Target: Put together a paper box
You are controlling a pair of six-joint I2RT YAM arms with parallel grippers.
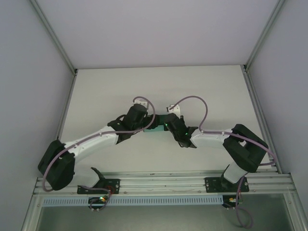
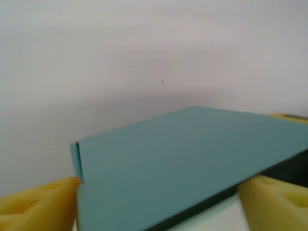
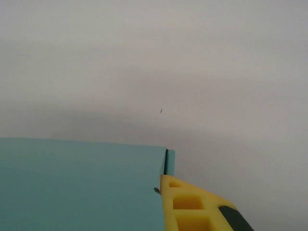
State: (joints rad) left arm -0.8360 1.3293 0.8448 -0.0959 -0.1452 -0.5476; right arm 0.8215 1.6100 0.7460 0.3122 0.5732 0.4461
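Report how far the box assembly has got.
Done: the paper box is partly folded. A broad panel stands raised, with a side flap bent at its edge. In hand: the right gripper looks pinched on the panel's corner, and the left gripper has its fingers wide apart either side of the card. Left: the other walls and tabs are hidden, so closure cannot be judged.

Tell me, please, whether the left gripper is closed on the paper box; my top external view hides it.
Observer: No. The left gripper is open, its yellow fingers wide apart at either side of the paper box.
Operator: Thank you. And the right gripper?
Observer: The right gripper is shut on a thin wall at the box's corner.
Operator: Is the box folded yet?
Observer: Partly at least: a flat panel meets a narrow folded wall at its edge.
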